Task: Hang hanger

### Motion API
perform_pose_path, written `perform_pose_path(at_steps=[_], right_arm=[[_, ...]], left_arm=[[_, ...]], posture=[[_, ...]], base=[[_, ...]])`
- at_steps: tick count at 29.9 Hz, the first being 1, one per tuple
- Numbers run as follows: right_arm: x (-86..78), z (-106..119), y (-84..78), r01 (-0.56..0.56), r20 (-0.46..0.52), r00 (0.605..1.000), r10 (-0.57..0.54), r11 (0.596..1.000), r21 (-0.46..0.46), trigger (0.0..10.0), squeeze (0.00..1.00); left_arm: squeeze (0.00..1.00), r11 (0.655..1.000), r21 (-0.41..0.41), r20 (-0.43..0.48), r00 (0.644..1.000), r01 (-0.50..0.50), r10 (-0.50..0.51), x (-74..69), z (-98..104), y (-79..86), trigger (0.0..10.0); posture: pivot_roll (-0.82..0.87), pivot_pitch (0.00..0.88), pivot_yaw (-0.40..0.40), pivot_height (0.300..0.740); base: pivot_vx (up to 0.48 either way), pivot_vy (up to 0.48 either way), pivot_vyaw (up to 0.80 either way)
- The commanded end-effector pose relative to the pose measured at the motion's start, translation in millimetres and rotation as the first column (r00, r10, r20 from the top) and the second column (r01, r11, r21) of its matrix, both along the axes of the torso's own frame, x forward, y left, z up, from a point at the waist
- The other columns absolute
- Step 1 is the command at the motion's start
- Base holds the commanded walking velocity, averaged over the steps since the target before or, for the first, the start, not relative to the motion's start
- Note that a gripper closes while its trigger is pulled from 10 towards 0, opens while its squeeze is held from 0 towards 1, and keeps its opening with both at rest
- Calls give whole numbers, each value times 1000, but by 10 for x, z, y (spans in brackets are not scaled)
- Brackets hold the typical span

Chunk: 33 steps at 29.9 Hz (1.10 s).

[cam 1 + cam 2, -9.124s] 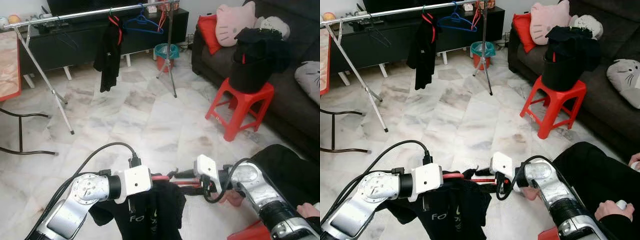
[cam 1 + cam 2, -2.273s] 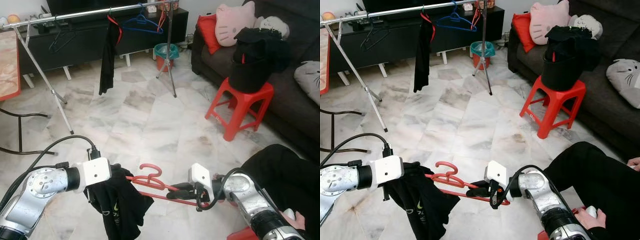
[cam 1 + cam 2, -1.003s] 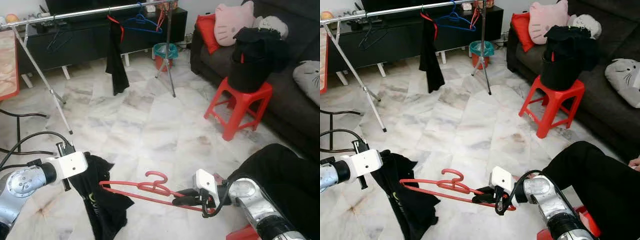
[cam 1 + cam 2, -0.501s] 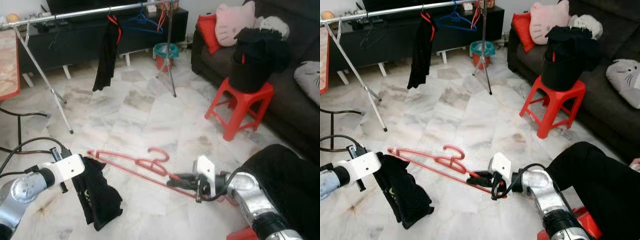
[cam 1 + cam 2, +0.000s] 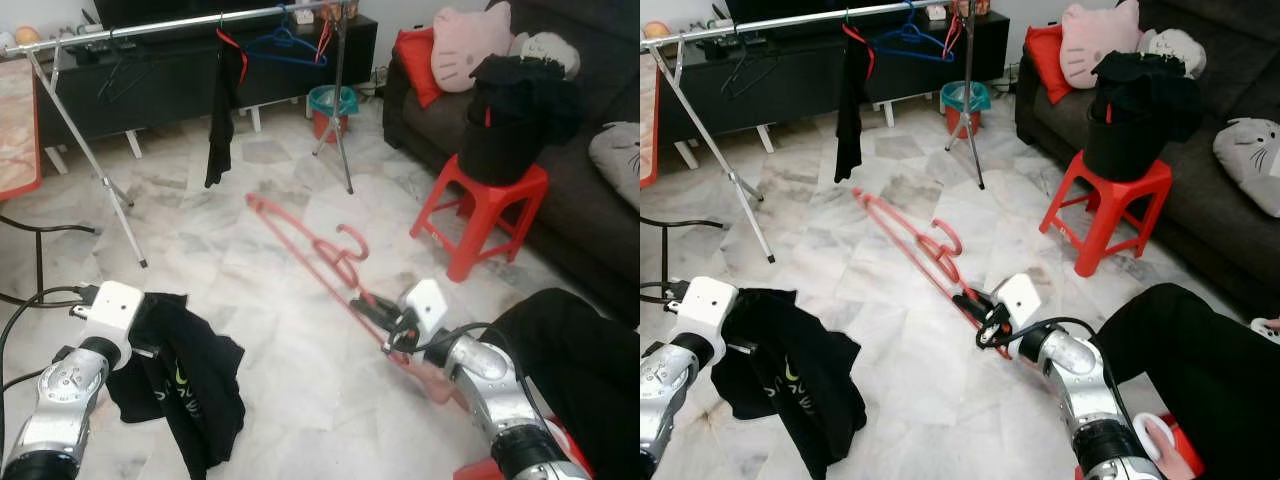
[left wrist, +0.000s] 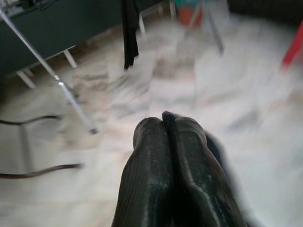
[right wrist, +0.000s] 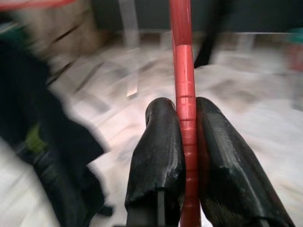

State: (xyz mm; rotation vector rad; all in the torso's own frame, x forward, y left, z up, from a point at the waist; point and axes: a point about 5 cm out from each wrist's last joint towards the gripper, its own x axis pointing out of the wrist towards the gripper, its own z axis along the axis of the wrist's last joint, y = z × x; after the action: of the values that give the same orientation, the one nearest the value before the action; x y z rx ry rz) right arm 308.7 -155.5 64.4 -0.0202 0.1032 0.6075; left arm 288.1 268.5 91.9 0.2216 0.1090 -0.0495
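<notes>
the right gripper (image 7: pixel 185 142) is clamped on the red hanger (image 5: pixel 320 252) by its bar, leaving the hook free for the rail (image 5: pixel 180 25). the left gripper (image 6: pixel 166 137) pinches the black shirt (image 5: pixel 190 385) (fingers pressed together on cloth), holding it aside.

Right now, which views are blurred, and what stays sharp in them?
Right wrist view: floor and background smeared; the fingers and red hanger are sharp. Left wrist view: floor soft, fingers fairly crisp. Eye views: mostly sharp.

The left gripper (image 6: pixel 165 124), low at the robot's left, pinches a black shirt (image 5: pixel 190 385) while the right gripper (image 7: pixel 185 111), extended forward, clamps a red hanger (image 5: pixel 320 255).
</notes>
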Motion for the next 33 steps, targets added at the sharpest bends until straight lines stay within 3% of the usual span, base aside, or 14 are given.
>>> perform_pose_path(at_steps=[1, 3, 4, 11, 14, 21, 33], right_arm=[[82, 81, -47, 95, 31, 995, -96, 995, 44, 10000, 0], [99, 91, -67, 142, 28, 989, -144, 987, 73, 10000, 0], [121, 114, -87, 198, 39, 978, -203, 976, 92, 10000, 0], [138, 81, -130, 346, 31, 936, -351, 932, 110, 10000, 0], [132, 31, -148, 434, 7, 898, -439, 891, 132, 10000, 0], [136, 23, -103, 486, -4, 870, -493, 857, 173, 10000, 0], [107, -9, -96, 520, 8, 849, -528, 838, 168, 10000, 0]], left_arm=[[0, 997, -72, 80, 996, -21, 26, 43, 159, -20, 10000], [0, 993, -111, 114, 993, -29, 42, 53, 197, -64, 10000], [0, 984, -170, 134, 987, -61, 84, 65, 228, -101, 10000], [0, 954, -275, 219, 959, -116, 180, 9, 303, -228, 10000], [0, 934, -336, 259, 942, -120, 214, -21, 334, -380, 10000], [0, 946, -304, 253, 947, -116, 197, 39, 322, -569, 10000], [0, 956, -278, 254, 953, -89, 163, 92, 347, -650, 10000]], posture=[[54, 55, -28, 740], [50, 50, -26, 740], [50, 50, -26, 740], [48, 40, -27, 740], [47, 25, -29, 740], [40, 0, -24, 740], [36, 0, -17, 740]], base=[[0, 0, 0], [0, 0, 0], [0, 0, 0], [0, 0, 0], [0, 0, 0], [0, 0, 0], [0, 118, 0]])
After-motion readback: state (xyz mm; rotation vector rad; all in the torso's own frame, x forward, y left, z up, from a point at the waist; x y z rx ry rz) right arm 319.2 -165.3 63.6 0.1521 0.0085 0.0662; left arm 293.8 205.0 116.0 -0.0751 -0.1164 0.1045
